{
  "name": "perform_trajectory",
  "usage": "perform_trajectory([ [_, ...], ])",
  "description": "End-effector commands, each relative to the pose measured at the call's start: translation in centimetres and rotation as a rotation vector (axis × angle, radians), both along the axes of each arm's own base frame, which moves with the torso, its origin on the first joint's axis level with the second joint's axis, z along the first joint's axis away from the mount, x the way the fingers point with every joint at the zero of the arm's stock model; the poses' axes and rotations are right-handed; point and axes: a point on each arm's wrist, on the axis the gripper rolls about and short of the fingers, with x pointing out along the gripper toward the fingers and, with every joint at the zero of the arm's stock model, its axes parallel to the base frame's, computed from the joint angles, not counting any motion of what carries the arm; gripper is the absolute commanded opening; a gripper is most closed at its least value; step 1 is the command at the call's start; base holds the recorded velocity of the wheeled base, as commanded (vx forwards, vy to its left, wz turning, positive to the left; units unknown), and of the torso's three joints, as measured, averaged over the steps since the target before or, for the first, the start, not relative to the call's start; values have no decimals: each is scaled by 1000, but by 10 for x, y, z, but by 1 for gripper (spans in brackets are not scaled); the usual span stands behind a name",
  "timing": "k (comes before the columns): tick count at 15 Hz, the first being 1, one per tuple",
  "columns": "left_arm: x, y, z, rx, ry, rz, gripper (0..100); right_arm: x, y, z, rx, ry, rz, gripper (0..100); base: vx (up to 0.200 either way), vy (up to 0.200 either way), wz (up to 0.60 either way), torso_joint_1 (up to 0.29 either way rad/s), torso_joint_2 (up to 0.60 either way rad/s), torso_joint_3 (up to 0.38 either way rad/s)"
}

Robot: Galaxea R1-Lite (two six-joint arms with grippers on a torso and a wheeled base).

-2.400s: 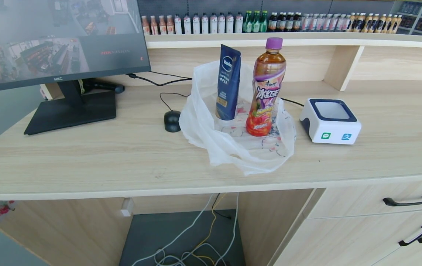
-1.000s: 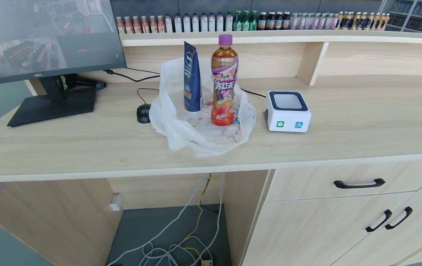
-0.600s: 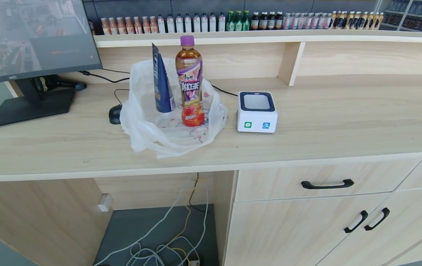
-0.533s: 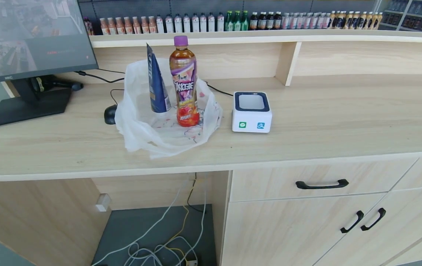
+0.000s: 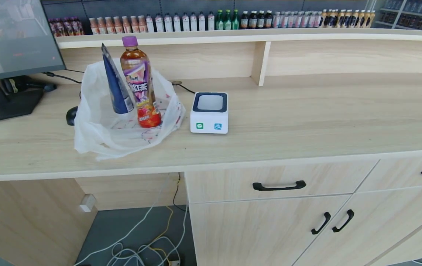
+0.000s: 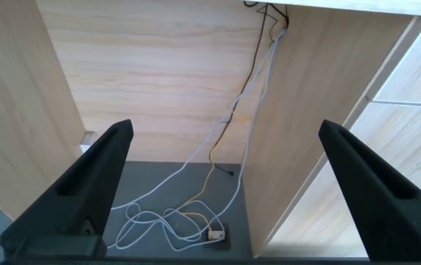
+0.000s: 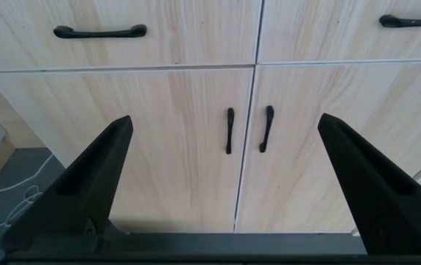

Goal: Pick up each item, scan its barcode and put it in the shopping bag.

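A white plastic shopping bag [image 5: 96, 129] lies spread open on the wooden counter [image 5: 288, 122]. Inside it stand a dark blue tube [image 5: 114, 85] and a tea bottle [image 5: 139, 87] with a purple cap, side by side. A white box scanner [image 5: 209, 112] with a dark-rimmed window sits just right of the bag. My left gripper [image 6: 225, 193] is open, low below the counter, facing the cable recess. My right gripper [image 7: 225, 193] is open too, facing the cabinet doors, with nothing between its fingers.
A monitor [image 5: 9, 37] on a black stand sits at the counter's far left, with a black mouse [image 5: 71, 115] beside the bag. Drawers and cabinet doors [image 5: 281, 221] with black handles fill the front. Loose cables [image 5: 148, 244] lie on the floor in the recess. Bottles line the back shelf [image 5: 233, 20].
The whole head view has shifted: the camera moved back and to the right, so bag, bottle and scanner sit further left. The items themselves have not moved.
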Motion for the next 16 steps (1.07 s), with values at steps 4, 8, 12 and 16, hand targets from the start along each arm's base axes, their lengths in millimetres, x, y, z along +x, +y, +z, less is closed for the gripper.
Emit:
perform_trajectory([
  [4, 0, 0, 0, 1, 0, 0, 100, 0, 0, 0, -2, 2, 1, 100, 0, -200, 0, 1, 2, 2],
  [8, 0, 0, 0, 3, 0, 0, 100, 0, 0, 0, -2, 2, 1, 100, 0, 0, 0, 0, 0, 0],
  [12, 0, 0, 0, 7, 0, 0, 100, 0, 0, 0, -3, 2, 1, 100, 0, 0, 0, 0, 0, 0],
  [16, 0, 0, 0, 7, 0, 0, 100, 0, 0, 0, -3, 2, 1, 100, 0, 0, 0, 0, 0, 0],
])
